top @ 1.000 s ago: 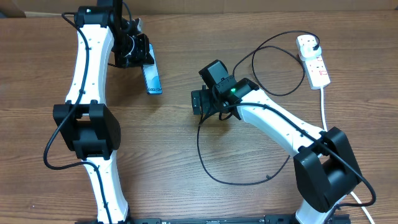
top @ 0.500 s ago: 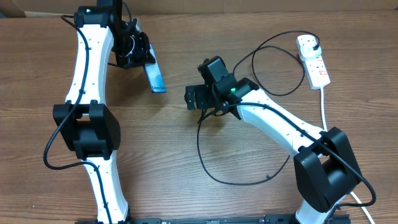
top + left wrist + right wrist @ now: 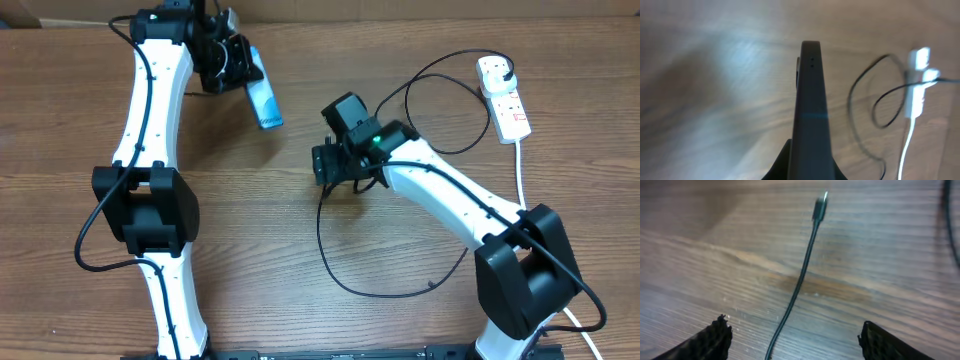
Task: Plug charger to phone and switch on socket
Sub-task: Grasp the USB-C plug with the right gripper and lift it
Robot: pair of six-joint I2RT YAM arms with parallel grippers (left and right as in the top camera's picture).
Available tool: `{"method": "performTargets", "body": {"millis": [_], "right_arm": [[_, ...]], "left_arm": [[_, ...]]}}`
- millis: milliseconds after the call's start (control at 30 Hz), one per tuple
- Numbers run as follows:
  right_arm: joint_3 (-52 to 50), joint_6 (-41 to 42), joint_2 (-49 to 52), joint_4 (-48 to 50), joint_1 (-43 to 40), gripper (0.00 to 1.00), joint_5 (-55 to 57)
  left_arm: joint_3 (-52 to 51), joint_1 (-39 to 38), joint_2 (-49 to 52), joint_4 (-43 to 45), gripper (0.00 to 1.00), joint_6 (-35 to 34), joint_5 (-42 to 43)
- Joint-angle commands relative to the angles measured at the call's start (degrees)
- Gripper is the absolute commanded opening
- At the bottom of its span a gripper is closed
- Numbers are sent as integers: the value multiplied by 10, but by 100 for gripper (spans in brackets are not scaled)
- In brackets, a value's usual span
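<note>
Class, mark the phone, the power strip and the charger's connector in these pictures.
phone (image 3: 265, 103): overhead view, middle of its blue screen.
power strip (image 3: 507, 105): overhead view, centre of its white body.
charger connector (image 3: 820, 207): right wrist view, the black tip housing.

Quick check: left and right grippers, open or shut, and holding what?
Left gripper: shut on the phone.
Right gripper: open, fingers either side of the charger cable, not gripping it.

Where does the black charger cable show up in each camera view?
Overhead: charger cable loops from the socket at upper right down through the centre.
Left wrist: blurred loops at right, beside the socket.
Right wrist: runs up the middle, connector at top.
Shared landmark: the socket, in overhead and left wrist only.
</note>
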Motion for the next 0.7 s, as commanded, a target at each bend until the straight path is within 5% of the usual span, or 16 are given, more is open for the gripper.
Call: {"method": "performTargets", "body": {"millis": [0,233,400,667], "right_arm": [[90,-6,19,-13,-20,77,15],[216,21,139,-49,-53,70,-3],[218,53,181,-27,-71,62,-8],[216,61,215,-24,-68,45,-8]], "left_arm": [[10,-2,-20,41,4,-35,38],[10,-10,-20,124,4,-67,38],[10,-10,-20,125,4,-73,37],[10,-4,-20,117,4,-180,63]]}}
